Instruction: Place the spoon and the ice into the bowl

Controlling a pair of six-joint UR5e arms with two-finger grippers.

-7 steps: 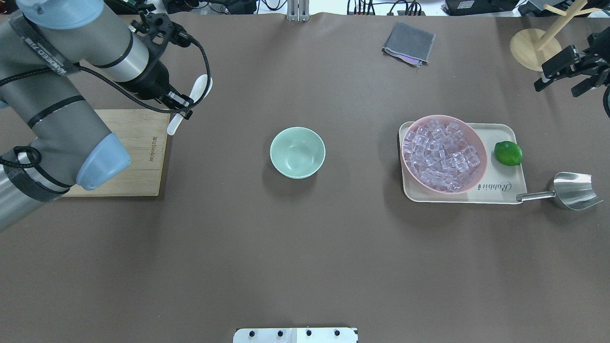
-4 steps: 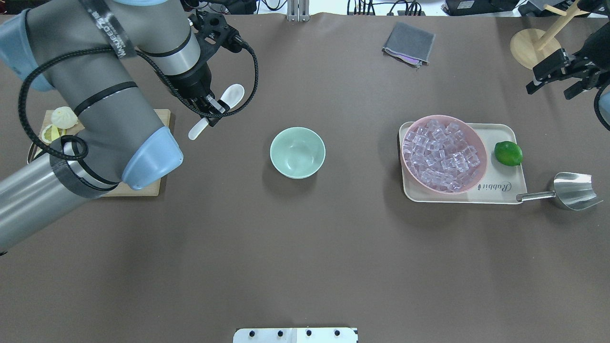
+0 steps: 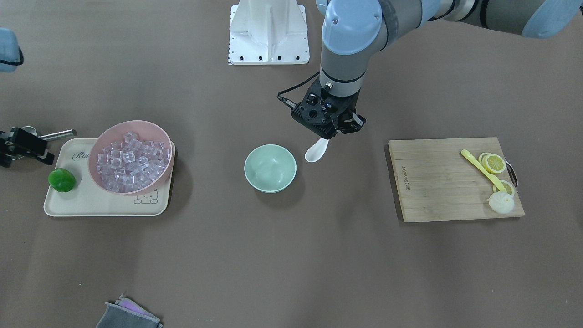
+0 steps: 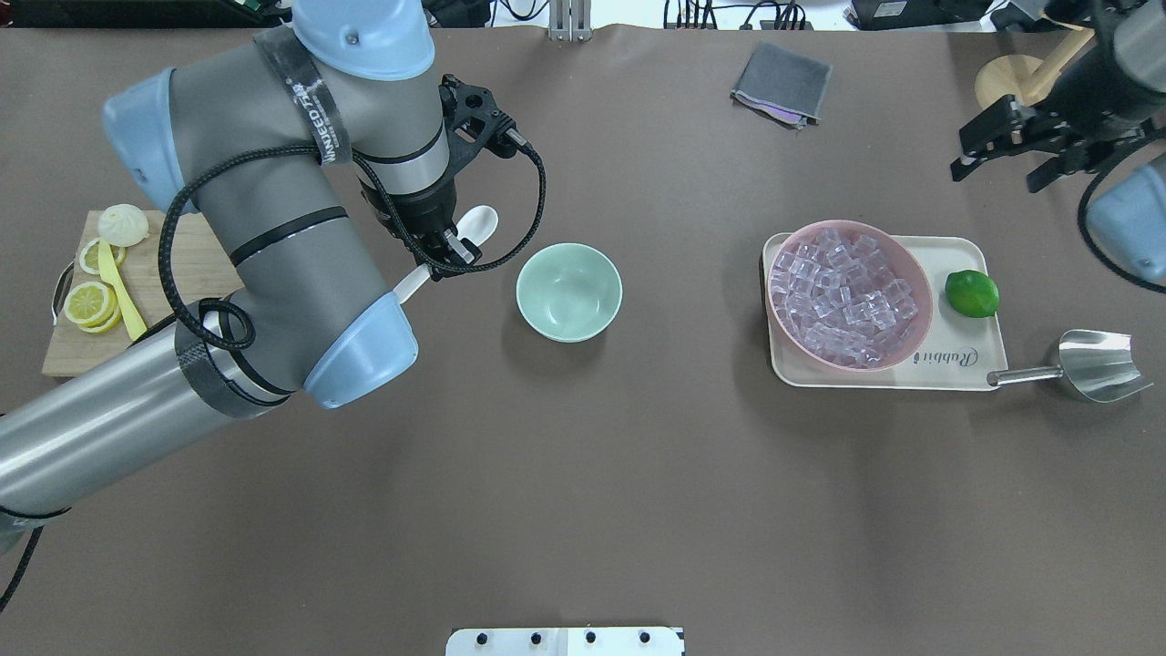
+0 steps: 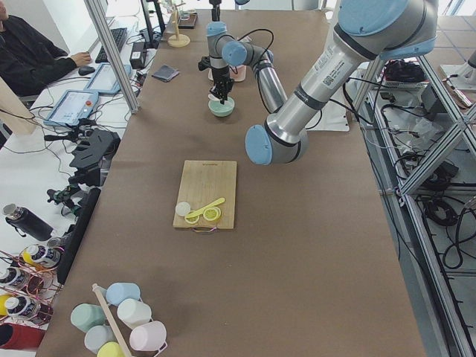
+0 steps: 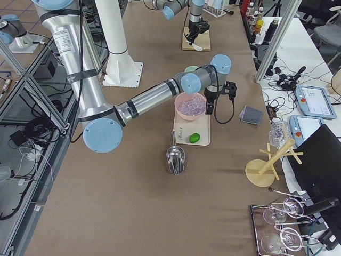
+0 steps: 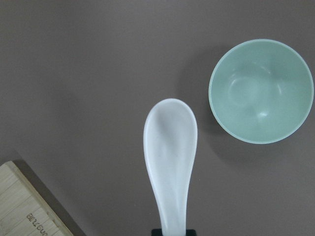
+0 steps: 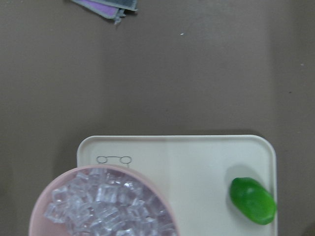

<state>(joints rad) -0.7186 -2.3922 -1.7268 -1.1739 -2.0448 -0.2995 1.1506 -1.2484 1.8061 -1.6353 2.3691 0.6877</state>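
The left gripper (image 4: 449, 252) is pinching the spoon (image 4: 479, 221) by its handle between its fingers just beside the bowl (image 4: 569, 292), while the right gripper (image 4: 995, 176) is hanging with fingers spread.

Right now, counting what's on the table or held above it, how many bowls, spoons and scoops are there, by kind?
Bowls: 2 (small mint-green round bowl, larger pink bowl)
Spoons: 1 (white glossy soup spoon)
Scoops: 1 (shiny metal scoop)
Total: 4
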